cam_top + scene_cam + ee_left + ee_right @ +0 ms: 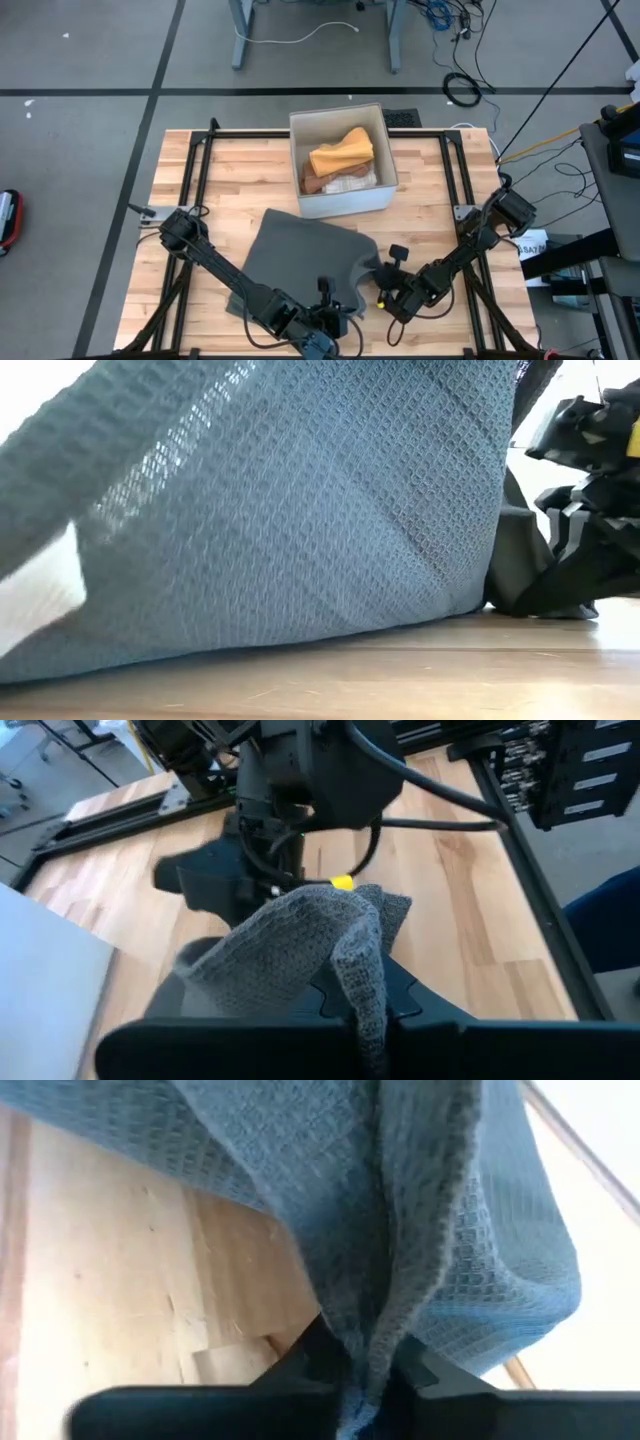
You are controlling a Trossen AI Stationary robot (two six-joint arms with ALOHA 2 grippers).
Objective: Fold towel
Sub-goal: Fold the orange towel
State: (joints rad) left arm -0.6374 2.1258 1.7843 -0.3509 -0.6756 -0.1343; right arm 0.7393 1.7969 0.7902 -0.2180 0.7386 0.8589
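Observation:
The grey waffle-weave towel (300, 255) is partly lifted off the wooden table, in its middle toward the near edge. In the low view the towel (300, 520) fills most of the picture, with its lower part on the wood. My left gripper (335, 318) is at the towel's near edge, shut on cloth. My right gripper (380, 285) is at the towel's near right corner, also shut on cloth. The left wrist view shows the right arm's gripper (250, 870) just beyond the bunched towel (300, 940). My left gripper pinches a bunched fold of the towel (352, 995) between its two fingers, at the towel's near edge. The cloth humps up over the fingers, slack, in more than one layer. My right gripper pinches a gathered fold (375, 1345) at the towel's near right corner between its two fingers. The cloth there is raised off the wood and drapes loosely away from the fingers.
A white box (340, 160) holding an orange cloth (342, 152) and other folded cloths stands at the table's far middle, just behind the towel. Black frame rails (200, 170) run along the table's sides. Bare wood lies left and right of the towel.

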